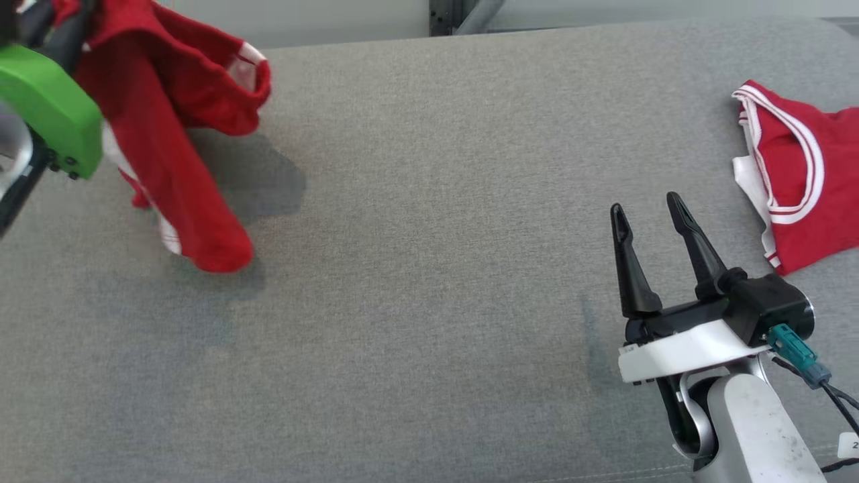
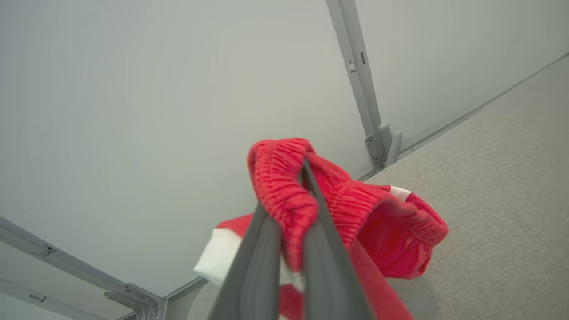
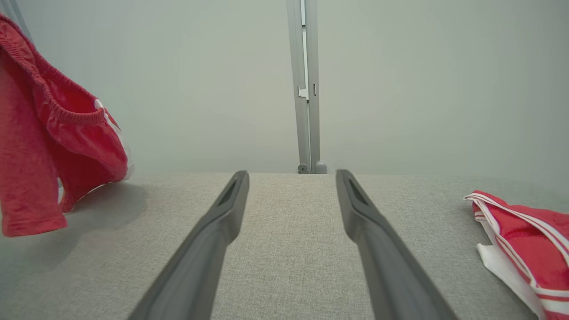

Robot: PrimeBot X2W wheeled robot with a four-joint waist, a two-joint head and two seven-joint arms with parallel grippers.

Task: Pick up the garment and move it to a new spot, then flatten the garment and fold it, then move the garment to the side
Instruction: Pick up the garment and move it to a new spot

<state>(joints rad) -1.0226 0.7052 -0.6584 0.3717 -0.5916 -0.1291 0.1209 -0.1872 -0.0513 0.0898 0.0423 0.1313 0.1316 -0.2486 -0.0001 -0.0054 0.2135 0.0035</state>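
The garment [image 1: 168,134] is red knit with white trim and an elastic waistband. It hangs at the far left, lifted above the grey padded surface [image 1: 429,235], its lower end dangling just over the cloth. My left gripper [image 2: 291,209] is shut on the garment [image 2: 378,213] at its gathered waistband. The arm's green housing [image 1: 47,107] sits beside it at the upper left. My right gripper [image 1: 644,204] stands open at the lower right, nothing between its fingers, hovering over bare surface. In the right wrist view the right gripper [image 3: 292,175] points at the back wall, with the hanging garment [image 3: 40,146] at far left.
A second red piece with white stripes [image 1: 798,181] lies folded at the right edge, just right of my right gripper; it also lies at the right [image 3: 524,235]. A pale wall with a grey upright post [image 3: 304,89] borders the surface's far edge.
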